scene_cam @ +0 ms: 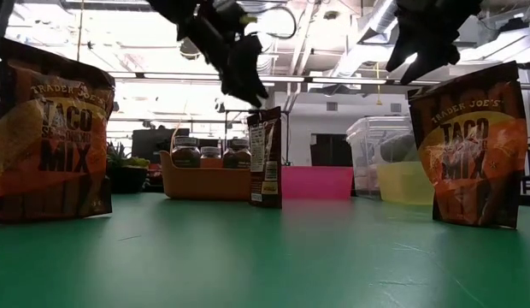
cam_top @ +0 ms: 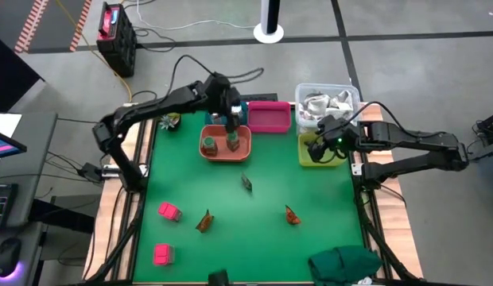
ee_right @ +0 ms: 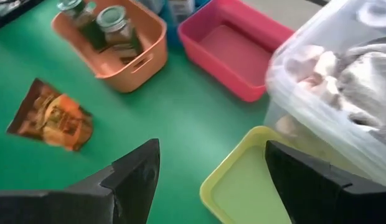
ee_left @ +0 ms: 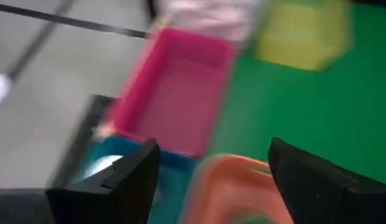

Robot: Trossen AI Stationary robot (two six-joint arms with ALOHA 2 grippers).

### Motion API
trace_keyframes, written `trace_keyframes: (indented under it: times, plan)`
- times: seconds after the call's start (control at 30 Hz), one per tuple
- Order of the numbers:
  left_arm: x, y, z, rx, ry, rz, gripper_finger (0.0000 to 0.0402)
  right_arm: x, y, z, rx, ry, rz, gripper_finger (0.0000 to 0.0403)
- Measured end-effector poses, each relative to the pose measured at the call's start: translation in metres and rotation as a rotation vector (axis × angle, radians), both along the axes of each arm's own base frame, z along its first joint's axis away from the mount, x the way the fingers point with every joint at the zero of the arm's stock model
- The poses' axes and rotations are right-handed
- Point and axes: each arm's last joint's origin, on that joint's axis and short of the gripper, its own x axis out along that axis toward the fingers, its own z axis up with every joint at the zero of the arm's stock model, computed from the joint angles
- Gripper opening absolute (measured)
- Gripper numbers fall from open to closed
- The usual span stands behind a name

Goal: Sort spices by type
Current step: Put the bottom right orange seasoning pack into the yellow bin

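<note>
**benchbot_dan:** Where's the sort at? Left gripper (cam_top: 230, 121) hangs over the orange bin (cam_top: 245, 148) near the far edge of the green mat (cam_top: 310, 238), fingers spread, nothing between them. Two jars (cam_top: 221, 144) stand in that bin already, so my guess is it just let one go. Right gripper (cam_top: 322, 145) waits open over the yellow bin (cam_top: 335, 160) at the far right.

**spice_rack99:** Then I'd lift straight up before swinging away, so the fingers don't clip those jars. Left to do, biggest first: three sachets, one mid-mat (cam_top: 246, 183), one toward the near edge left of centre (cam_top: 204, 221), one to its right (cam_top: 292, 214). Two pink blocks (cam_top: 168, 210) sit by the near left corner. The pink bin (cam_top: 269, 117) beside the orange one looks empty.

**benchbot_dan:** Any labels?

**spice_rack99:** Low view: "TRADER JOE'S TACO … MIX" on two of the sachets. The jar labels are too small to read.
</note>
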Motion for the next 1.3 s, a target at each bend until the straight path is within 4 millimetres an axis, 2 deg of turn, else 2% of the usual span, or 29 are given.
trace_keyframes:
  times: [0.1, 0.27, 0.4, 0.53, 0.67, 0.77, 0.93, 1.03, 1.3]
  plan:
    - [0.003, -0.025, 0.011, -0.039, -0.024, -0.033, 0.0282, 0.009, 0.003, -0.004, 0.004, 0.023, 0.067, 0.0317]
    - [-0.001, -0.061, 0.031, -0.088, -0.067, -0.058, 0.0282, 0.035, 0.012, -0.018, 0.044, 0.089, 0.255, 0.0317]
    - [-0.007, -0.087, 0.034, -0.089, 0.014, -0.028, 0.0282, 0.043, 0.030, -0.026, 0.159, 0.109, 0.403, 0.0317]
    - [-0.015, -0.103, 0.040, -0.104, 0.035, 0.091, 0.0282, 0.043, 0.057, -0.026, 0.251, 0.096, 0.490, 0.0317]
    - [-0.018, -0.108, 0.042, -0.142, 0.010, 0.214, 0.0283, 0.039, 0.084, -0.023, 0.287, 0.102, 0.555, 0.0316]
    - [-0.019, -0.106, 0.042, -0.171, -0.003, 0.257, 0.0283, 0.041, 0.103, -0.021, 0.244, 0.132, 0.595, 0.0311]
    - [-0.020, -0.095, 0.041, -0.200, -0.016, 0.325, 0.0283, 0.059, 0.129, -0.023, 0.224, 0.192, 0.625, 0.0302]
    - [-0.024, -0.095, 0.045, -0.193, -0.033, 0.320, 0.0283, 0.070, 0.135, -0.029, 0.233, 0.263, 0.589, 0.0301]
    - [-0.034, -0.107, 0.057, -0.117, -0.019, 0.197, 0.0283, 0.100, 0.137, -0.037, 0.301, 0.354, 0.402, 0.0301]
